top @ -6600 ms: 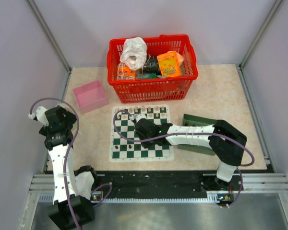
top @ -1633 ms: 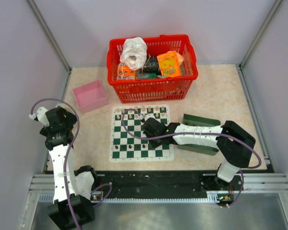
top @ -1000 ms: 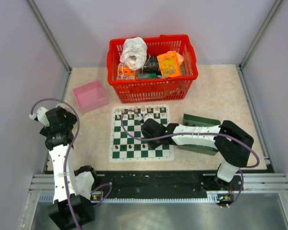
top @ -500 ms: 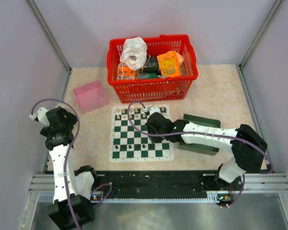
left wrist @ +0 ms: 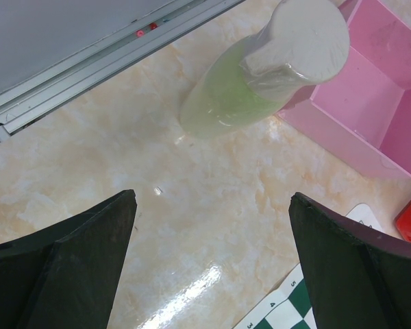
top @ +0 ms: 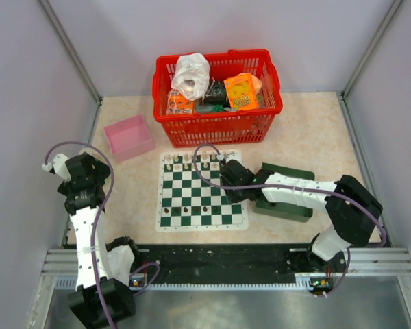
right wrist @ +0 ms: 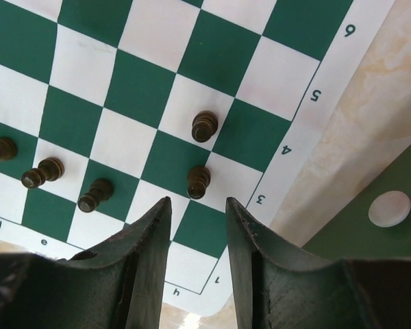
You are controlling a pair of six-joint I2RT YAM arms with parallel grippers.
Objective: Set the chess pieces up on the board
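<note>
The green-and-white board (top: 192, 179) lies in the middle of the table. Several dark pawns (right wrist: 204, 126) stand on it near its front right corner, one (right wrist: 198, 181) just ahead of my right fingertips. They also show as dark pawns in the top view (top: 185, 208). My right gripper (right wrist: 197, 205) hovers over the board's right edge (top: 227, 182), jaws a little apart with nothing between them. My left gripper (left wrist: 212, 260) is wide open and empty over bare table at the far left (top: 82, 179). A corner of the board (left wrist: 291, 312) shows there.
Cream chessmen (top: 204, 159) line the board's far row. A dark green tray (top: 288, 205) with a white disc (right wrist: 389, 208) lies right of the board. A red basket (top: 218, 127) of goods stands behind. A pink box (top: 129, 137) and a green bottle (left wrist: 246, 89) are at the left.
My right gripper has moved from the board's middle across to its right edge. The left arm has not moved.
</note>
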